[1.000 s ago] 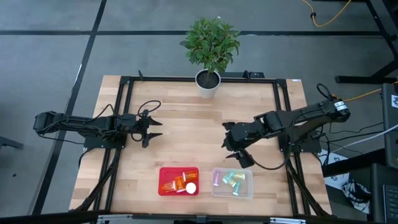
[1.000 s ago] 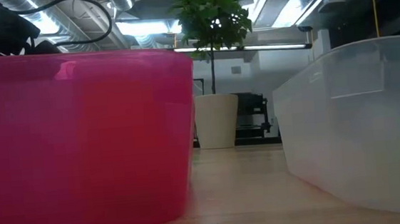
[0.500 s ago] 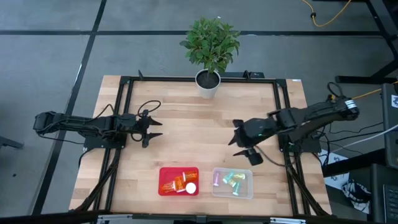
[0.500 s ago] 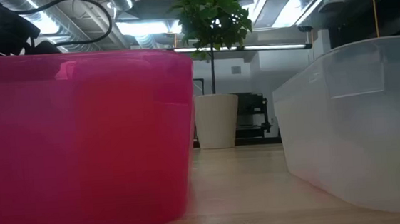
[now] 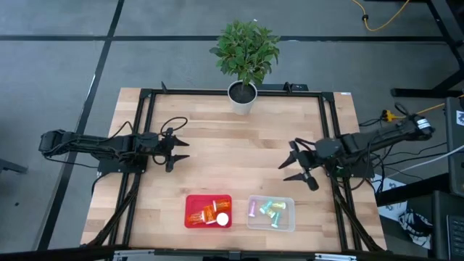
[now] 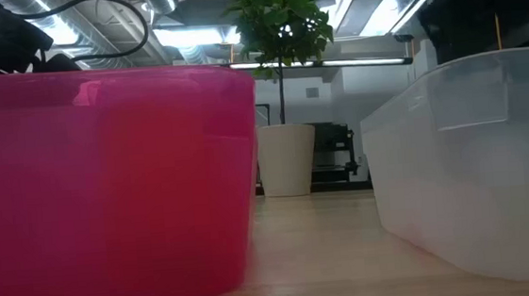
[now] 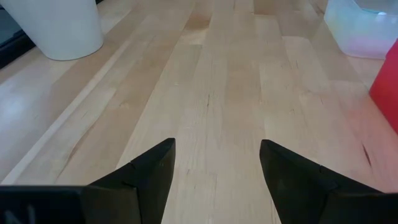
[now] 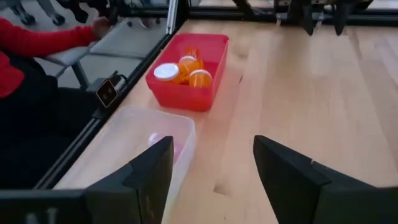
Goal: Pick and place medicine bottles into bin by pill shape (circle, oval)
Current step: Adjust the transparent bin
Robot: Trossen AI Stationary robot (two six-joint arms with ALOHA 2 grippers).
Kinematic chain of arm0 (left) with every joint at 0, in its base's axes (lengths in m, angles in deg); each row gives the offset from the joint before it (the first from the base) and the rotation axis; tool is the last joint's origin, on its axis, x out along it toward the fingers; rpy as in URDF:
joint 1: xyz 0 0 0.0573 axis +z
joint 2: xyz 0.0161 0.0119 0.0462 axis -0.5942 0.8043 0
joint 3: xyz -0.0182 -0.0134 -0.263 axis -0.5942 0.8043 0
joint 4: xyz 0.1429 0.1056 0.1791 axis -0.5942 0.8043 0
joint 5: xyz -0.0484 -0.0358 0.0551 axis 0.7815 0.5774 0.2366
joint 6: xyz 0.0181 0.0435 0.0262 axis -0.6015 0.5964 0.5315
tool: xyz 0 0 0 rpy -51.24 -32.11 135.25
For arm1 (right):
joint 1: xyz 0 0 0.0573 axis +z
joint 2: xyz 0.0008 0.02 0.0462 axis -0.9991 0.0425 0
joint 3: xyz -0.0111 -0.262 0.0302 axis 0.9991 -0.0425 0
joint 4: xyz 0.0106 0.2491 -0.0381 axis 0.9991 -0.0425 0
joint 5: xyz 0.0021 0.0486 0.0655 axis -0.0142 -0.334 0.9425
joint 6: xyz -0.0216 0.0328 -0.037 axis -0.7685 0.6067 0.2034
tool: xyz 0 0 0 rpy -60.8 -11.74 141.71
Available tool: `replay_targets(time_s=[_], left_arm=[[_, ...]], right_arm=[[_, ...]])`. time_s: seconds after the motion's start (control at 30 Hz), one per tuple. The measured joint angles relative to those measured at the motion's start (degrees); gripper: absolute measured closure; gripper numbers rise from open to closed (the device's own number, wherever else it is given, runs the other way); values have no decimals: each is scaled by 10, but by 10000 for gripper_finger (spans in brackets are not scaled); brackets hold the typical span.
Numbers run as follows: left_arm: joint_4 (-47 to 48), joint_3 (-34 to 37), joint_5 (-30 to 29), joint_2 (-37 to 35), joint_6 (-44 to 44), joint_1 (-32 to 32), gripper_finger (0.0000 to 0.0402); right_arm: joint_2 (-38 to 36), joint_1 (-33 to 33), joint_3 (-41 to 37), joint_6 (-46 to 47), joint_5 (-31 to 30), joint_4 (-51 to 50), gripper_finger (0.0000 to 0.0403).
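Note:
Orange medicine bottles with white caps (image 5: 208,214) (image 8: 189,67) lie in the red bin (image 5: 190,199). Pastel green, teal and pink medicine bottles (image 5: 270,210) lie in the clear bin (image 5: 290,226) beside it, near the table's front edge. My left gripper (image 5: 185,150) (image 7: 214,180) hovers open over bare wood at the table's left middle. My right gripper (image 5: 287,162) (image 8: 211,180) is open over the table's right middle, up and to the right of the clear bin, with nothing between its fingers.
A potted plant in a white pot (image 5: 243,96) (image 7: 56,28) stands at the far edge's middle. Black frame rails (image 5: 141,130) run along the table's sides. In the right wrist view a person's red sleeve (image 8: 37,37) shows beyond the table. Bare wood lies between the two grippers.
My right gripper has drawn back from near the clear bin toward the table's right edge and tipped up from a steep downward slant to nearer level. It has stayed open and empty. The bottles and bins have not moved.

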Motion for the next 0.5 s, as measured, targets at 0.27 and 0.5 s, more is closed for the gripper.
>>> replay_targets(time_s=[0.27, 0.5], left_arm=[[0, 0, 0, 0, 0, 0, 174], [0, 0, 0, 0, 0, 0, 174]], right_arm=[[-103, 0, -125, 6, -16, 115, 178], [-230, 0, -188, 14, -91, 124, 178]])
